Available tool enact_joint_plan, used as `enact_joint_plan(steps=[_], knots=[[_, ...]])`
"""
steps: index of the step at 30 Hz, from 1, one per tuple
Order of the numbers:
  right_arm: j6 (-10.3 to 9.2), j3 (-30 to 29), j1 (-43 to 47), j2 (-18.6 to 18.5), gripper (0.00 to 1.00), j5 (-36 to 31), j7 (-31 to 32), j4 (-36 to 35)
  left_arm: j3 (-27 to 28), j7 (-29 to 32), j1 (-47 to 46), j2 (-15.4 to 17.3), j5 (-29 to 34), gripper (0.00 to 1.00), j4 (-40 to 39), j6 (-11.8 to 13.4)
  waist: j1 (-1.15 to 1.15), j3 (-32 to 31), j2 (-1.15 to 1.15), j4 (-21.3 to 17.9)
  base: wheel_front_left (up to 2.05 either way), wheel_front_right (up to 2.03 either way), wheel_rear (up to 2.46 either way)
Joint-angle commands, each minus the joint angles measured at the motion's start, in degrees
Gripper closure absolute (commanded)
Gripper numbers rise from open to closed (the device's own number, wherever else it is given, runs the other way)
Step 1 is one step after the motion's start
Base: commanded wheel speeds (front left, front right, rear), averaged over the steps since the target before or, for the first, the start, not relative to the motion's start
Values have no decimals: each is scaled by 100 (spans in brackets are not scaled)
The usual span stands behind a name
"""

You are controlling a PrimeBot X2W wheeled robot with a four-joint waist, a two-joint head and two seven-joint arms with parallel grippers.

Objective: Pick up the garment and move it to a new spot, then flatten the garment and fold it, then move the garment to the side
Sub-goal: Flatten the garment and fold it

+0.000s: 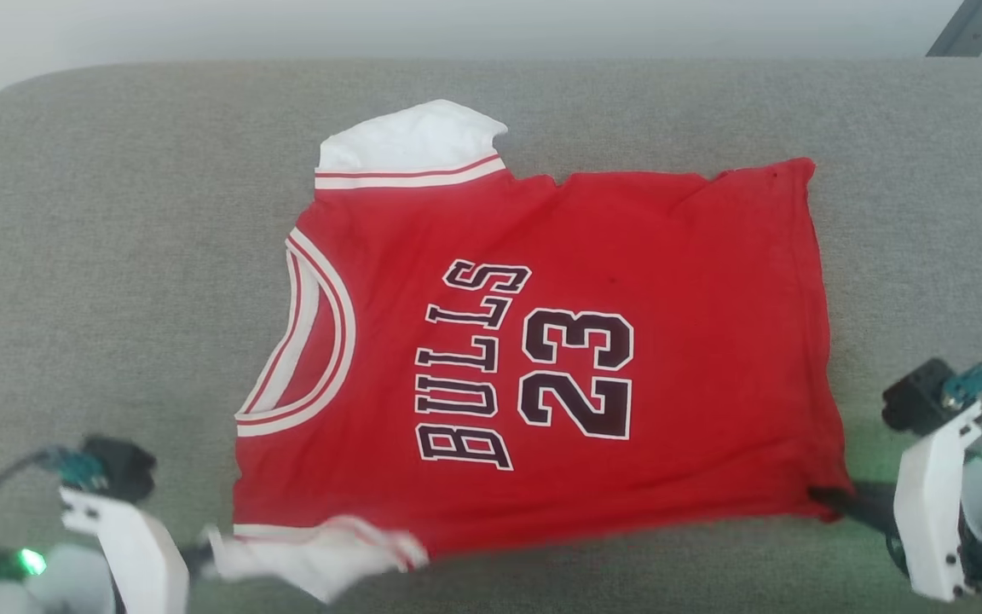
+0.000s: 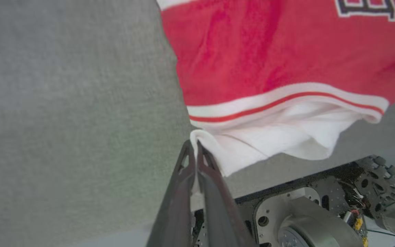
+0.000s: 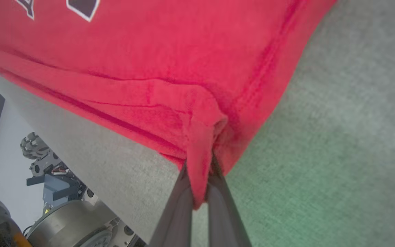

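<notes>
The garment [image 1: 559,341], a red jersey with black "BULLS 23" lettering, lies spread face up on the grey table, collar to the left. One white sleeve [image 1: 410,141] points to the far edge. My left gripper [image 1: 205,554] is shut on the near white sleeve [image 2: 252,144], pinching its corner between the dark fingers [image 2: 197,161]. My right gripper [image 1: 823,496] is shut on the near hem corner [image 3: 201,147] of the red cloth, which bunches between its fingers [image 3: 214,171]. Both held corners sit at the table's front edge.
A grey fabric-covered table [image 1: 116,256] carries the jersey, with bare surface to the left, right and far side. Its front edge [image 3: 91,151] runs just below the held corners. The robot's base and a wheel [image 2: 321,212] show below that edge.
</notes>
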Motion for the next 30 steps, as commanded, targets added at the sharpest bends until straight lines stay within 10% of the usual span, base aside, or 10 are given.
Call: enact_joint_plan(steps=[1,11,30], knots=[[-8,-169,-14,51,100,-89,-82,0,115,-31,-237,150,199,100,-82,58,0,33,0,-32,0,0,0],[-8,-1034,-540,471,100,-838,-98,121,496,152,-1637,151,1038,100,228,-371,0,352,0,-211,0,0,0],[-8,-842,-1714,1705,100,-1655,89,1472,136,440,-3182,-1809,1366,100,3570,-1883,0,923,0,-305,0,0,0]])
